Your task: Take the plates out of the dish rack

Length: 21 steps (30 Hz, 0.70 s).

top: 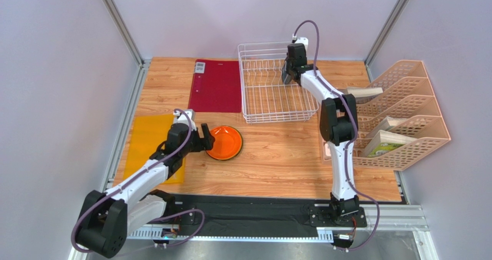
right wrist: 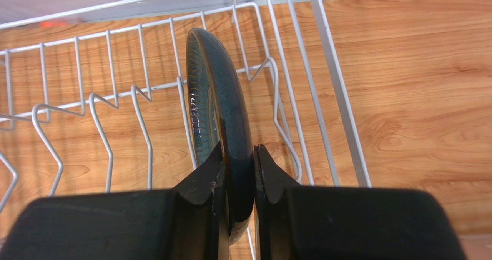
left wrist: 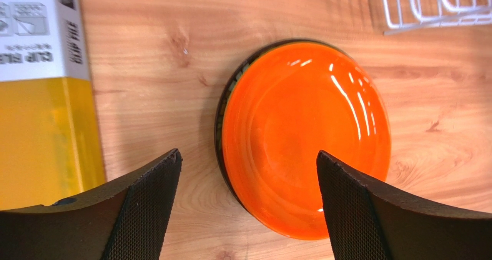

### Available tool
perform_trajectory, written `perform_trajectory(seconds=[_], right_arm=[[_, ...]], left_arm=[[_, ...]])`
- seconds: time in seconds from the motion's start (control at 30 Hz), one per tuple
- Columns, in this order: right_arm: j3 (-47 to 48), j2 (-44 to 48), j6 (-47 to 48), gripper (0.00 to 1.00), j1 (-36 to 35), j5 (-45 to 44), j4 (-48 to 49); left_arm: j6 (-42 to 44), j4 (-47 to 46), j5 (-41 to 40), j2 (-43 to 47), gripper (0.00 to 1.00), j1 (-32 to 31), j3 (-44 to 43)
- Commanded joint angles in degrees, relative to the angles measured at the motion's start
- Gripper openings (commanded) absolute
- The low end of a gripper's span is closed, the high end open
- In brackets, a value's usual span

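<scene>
An orange plate point(top: 224, 142) lies flat on the table left of centre, on top of another dark-rimmed plate whose edge point(left wrist: 222, 107) shows beneath it. My left gripper point(top: 204, 137) is open at its left rim, holding nothing; in the left wrist view point(left wrist: 248, 173) the orange plate point(left wrist: 306, 133) lies partly between the fingers. The white wire dish rack point(top: 276, 87) stands at the back centre. My right gripper point(top: 287, 75) is inside it, shut on the rim of a dark teal-grey plate point(right wrist: 222, 104) standing on edge among the prongs point(right wrist: 141, 98).
A dark red folder point(top: 216, 86) lies left of the rack and a yellow folder point(top: 151, 140) under my left arm. Peach lattice file trays point(top: 398, 116) stand along the right edge. Grey walls enclose the table.
</scene>
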<state>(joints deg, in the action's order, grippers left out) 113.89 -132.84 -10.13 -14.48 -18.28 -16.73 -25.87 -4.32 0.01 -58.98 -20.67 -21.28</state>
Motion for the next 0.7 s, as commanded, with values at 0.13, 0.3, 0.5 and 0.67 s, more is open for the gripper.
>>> perform_trajectory(seconds=[0.13,0.3,0.5,0.67], right_arm=[[-7.4,11.6,8.4,0.00,-6.4,-23.4,12.0],[-15.7,18.1,8.6,0.00,-6.9,-25.0,18.2],[-19.5,22.9,8.0,0.00,-6.9,-23.9,17.5],[-24.9,30.4,3.6,0.00,-6.9,-19.8,15.3]], left_arm=[[1.0,4.0,-6.1,6.5,0.93,-0.3,-3.3],[1.4,4.1,-5.7,7.0,1.00,-0.3,-4.5],[1.2,2.8,-3.3,5.5,1.00,-0.3,-5.3],[1.0,1.2,-1.2,3.9,1.00,-0.3,-6.5]])
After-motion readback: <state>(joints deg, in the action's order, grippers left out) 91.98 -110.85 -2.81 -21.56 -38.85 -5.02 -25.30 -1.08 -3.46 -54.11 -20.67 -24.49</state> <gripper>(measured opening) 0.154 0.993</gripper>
